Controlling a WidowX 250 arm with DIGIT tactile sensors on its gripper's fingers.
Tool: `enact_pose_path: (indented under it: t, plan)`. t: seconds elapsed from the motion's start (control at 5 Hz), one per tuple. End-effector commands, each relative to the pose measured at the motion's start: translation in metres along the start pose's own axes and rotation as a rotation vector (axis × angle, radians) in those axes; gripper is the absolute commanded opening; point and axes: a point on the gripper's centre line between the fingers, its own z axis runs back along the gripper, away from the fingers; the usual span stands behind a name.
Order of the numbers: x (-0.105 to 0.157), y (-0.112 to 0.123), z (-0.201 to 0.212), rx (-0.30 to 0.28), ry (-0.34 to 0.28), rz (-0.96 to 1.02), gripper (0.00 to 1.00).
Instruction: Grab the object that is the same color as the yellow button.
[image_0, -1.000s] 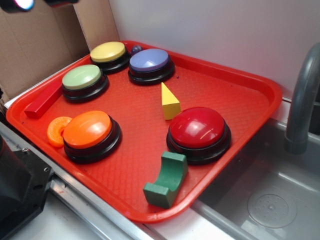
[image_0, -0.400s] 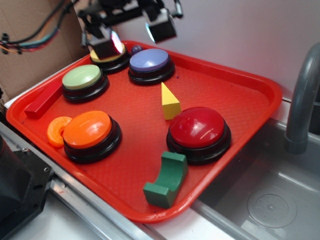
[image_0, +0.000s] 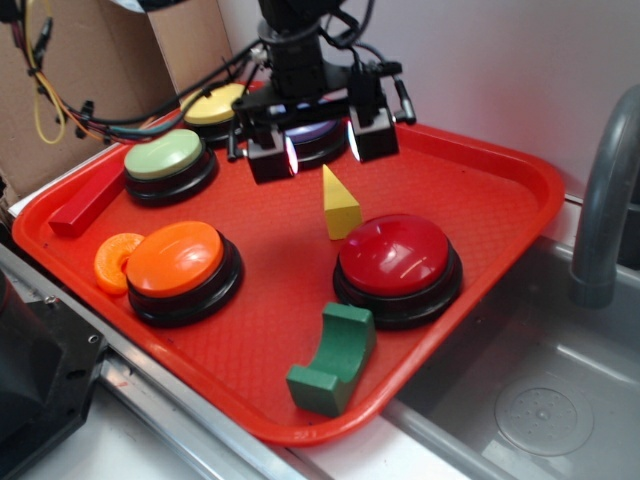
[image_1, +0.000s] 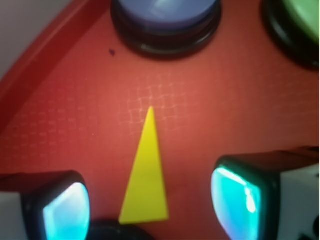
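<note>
gripper (image_0: 318, 146): moved from over the yellow button (image_0: 212, 104) to above yellow wedge (image_0: 339, 204) | jaws apart | wedge untouched

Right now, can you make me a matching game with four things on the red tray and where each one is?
Things:
1. yellow wedge block
2. green arch block
3. orange ring
4. pincer

Places:
A. at the tray's near edge, in front of the red button
B. beside the orange button, on its left in the exterior view
C. open, hanging just above the wedge's tip
D. lying flat mid-tray, behind the red button

Pairs: 1-D, 2-A, 3-B, 4-C
</note>
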Motion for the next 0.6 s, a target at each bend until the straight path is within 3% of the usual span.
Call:
enact_pose_path:
  t: [0.0,0.4]
  plan:
    - [0.007,0.001,-0.023,-0.017,0.009,0.02,1.0]
    - [-0.002,-0.002,-0.035,0.027,0.0,0.004,1.0]
